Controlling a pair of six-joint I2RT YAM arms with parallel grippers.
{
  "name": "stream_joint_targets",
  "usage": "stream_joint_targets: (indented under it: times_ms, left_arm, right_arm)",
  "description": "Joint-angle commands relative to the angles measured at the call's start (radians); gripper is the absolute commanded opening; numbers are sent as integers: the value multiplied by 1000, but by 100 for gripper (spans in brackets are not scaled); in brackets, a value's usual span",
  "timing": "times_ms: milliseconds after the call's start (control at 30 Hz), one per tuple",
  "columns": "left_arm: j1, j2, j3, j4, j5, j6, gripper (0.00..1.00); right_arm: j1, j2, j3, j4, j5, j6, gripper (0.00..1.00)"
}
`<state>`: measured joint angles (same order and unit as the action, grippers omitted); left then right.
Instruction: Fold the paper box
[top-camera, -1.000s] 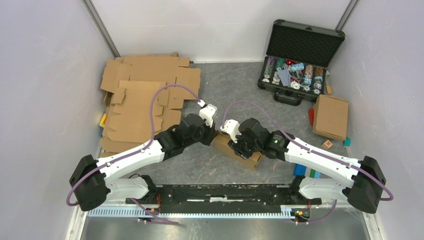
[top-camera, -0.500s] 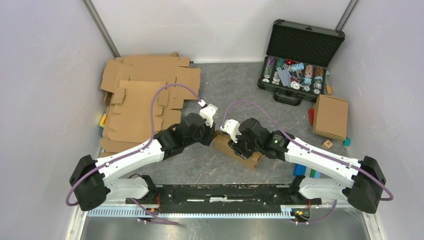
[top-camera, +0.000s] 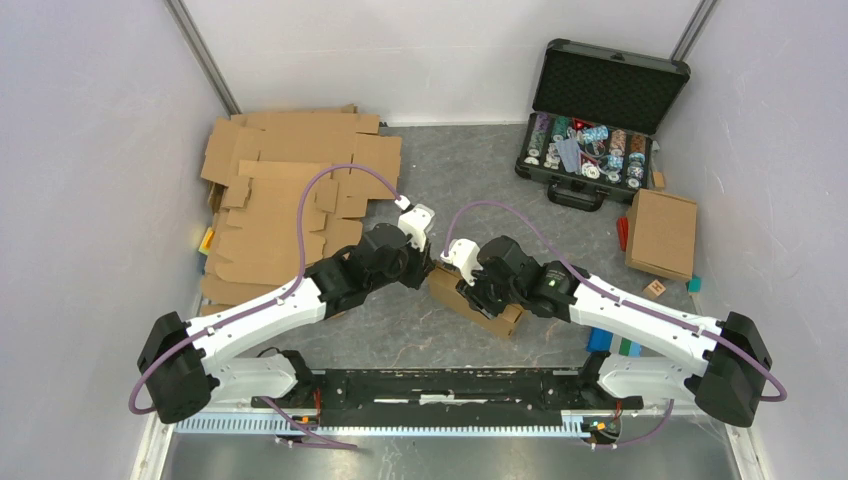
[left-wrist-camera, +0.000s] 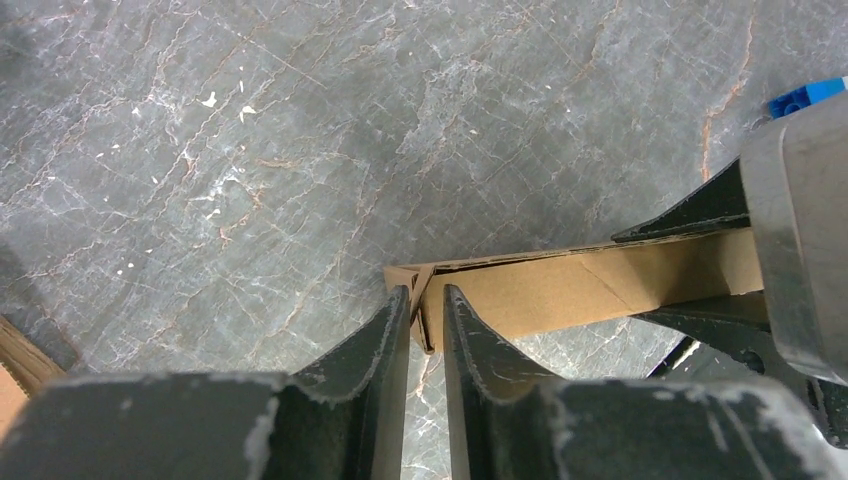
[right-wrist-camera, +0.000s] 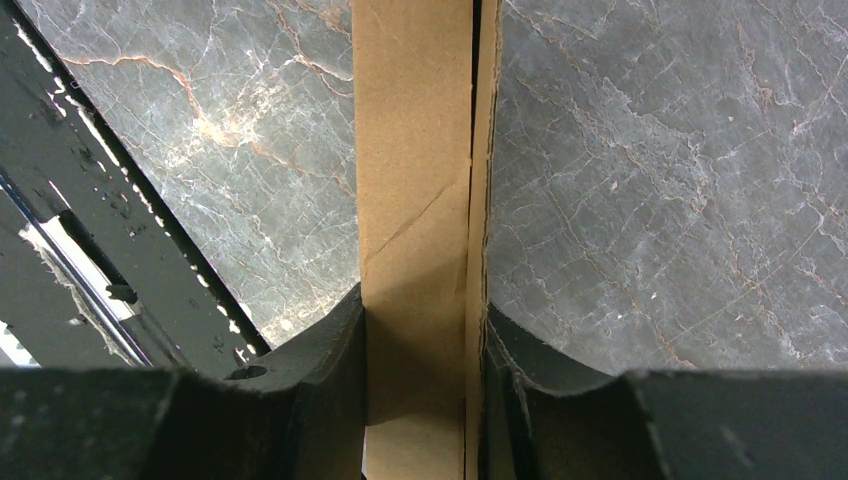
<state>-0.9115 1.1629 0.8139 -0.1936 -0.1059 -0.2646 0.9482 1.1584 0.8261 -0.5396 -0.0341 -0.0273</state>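
Observation:
The paper box (top-camera: 500, 318) is a flat brown cardboard piece held just above the grey table between the two arms. My right gripper (top-camera: 478, 298) is shut on it; in the right wrist view the box (right-wrist-camera: 415, 150) fills the gap between both fingers of that gripper (right-wrist-camera: 425, 310). My left gripper (top-camera: 428, 272) sits at the box's left end. In the left wrist view its jaws (left-wrist-camera: 425, 295) stand narrowly open, with the folded corner flap of the box (left-wrist-camera: 600, 285) between the tips and table showing through the gap.
A stack of flat cardboard blanks (top-camera: 290, 190) lies at the back left. An open black case of chips (top-camera: 595, 130) stands at the back right, with a folded brown box (top-camera: 662, 233) and small coloured blocks (top-camera: 615, 345) nearby. The black rail (top-camera: 440, 385) spans the near edge.
The left arm has barely moved and its jaws have eased a little apart at the box's end. The right gripper and box have stayed put.

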Motion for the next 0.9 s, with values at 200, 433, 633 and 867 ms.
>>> stream_joint_targets:
  times_ms: [200,433,633,867]
  left_arm:
    - [-6,11,57,-12,-23,-2,24]
    - [-5,35,80,-50,-24,-8,7]
    - [-6,49,110,-95,-7,-46,2]
    - [-5,60,113,-125,-5,-65,2]
  right_arm:
    - [1,-1,-15,-11,-6,8,33]
    - [1,-3,-16,-11,-4,8,33]
    - [1,-2,-15,-10,-1,9,33]
    - [1,-5,-16,-10,0,11,33]
